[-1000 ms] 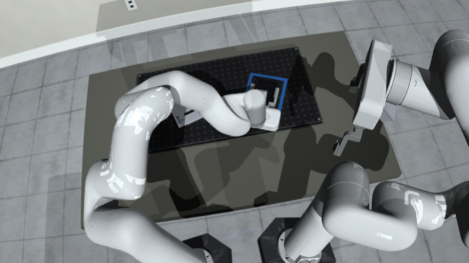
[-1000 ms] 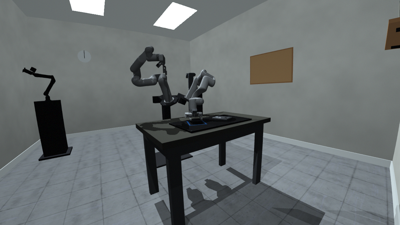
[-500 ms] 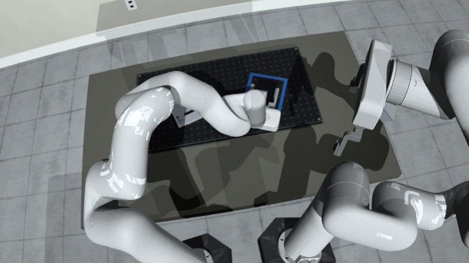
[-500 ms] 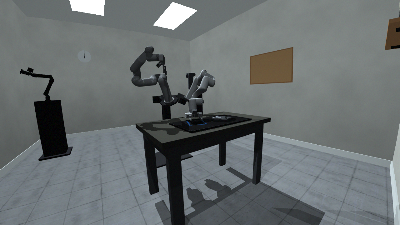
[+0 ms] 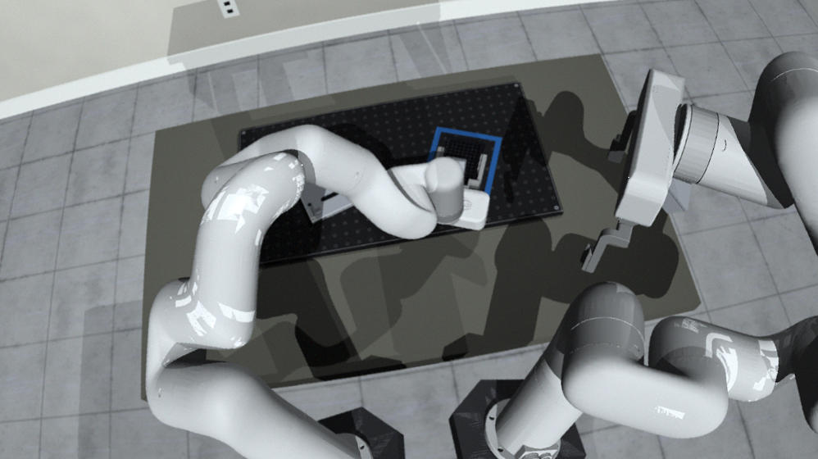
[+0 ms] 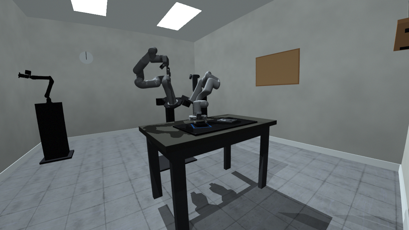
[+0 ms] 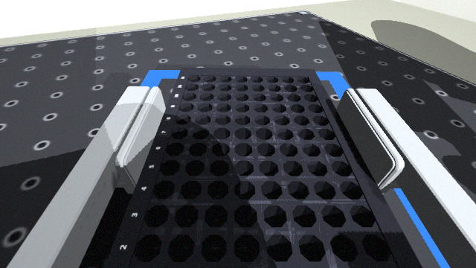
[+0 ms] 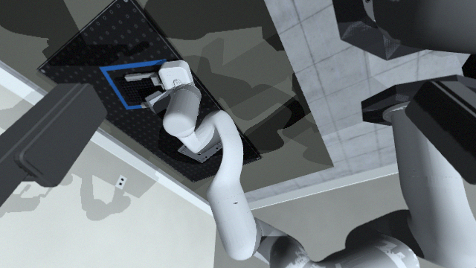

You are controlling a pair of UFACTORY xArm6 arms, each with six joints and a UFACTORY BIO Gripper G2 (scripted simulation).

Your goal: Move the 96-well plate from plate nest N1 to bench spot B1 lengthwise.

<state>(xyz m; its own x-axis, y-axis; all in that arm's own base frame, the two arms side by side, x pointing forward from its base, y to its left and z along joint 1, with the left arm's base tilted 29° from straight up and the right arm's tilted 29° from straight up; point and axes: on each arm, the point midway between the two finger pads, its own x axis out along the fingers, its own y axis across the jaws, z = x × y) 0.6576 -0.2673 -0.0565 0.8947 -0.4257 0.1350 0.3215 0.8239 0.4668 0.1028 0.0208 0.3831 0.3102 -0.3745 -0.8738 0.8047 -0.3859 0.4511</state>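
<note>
Left tool (image 5: 461,152) (image 6: 200,122) (image 7: 256,130) (image 8: 135,91) pinching plate (image 5: 469,149) (image 6: 201,124) (image 7: 253,149) (image 8: 134,86), numbers (image 7: 143,188) legible only from left wrist; right tool (image 5: 602,209) (image 6: 165,70) (image 8: 253,128) spread.

clock (image 6: 86,57) | corkboard (image 6: 277,67) | 2 ceiling lights (image 6: 179,16) | outlet (image 5: 228,6) (image 8: 120,182)

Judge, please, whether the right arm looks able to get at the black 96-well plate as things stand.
Probably not: the left gripper is shut on the black 96-well plate, its fingers along both sides, likely blocking the right arm's open gripper.

matt black plate (image 5: 469,148) (image 7: 256,141) (image 8: 134,88), glossy white arm (image 5: 202,262) (image 6: 210,84) (image 8: 232,208)
</note>
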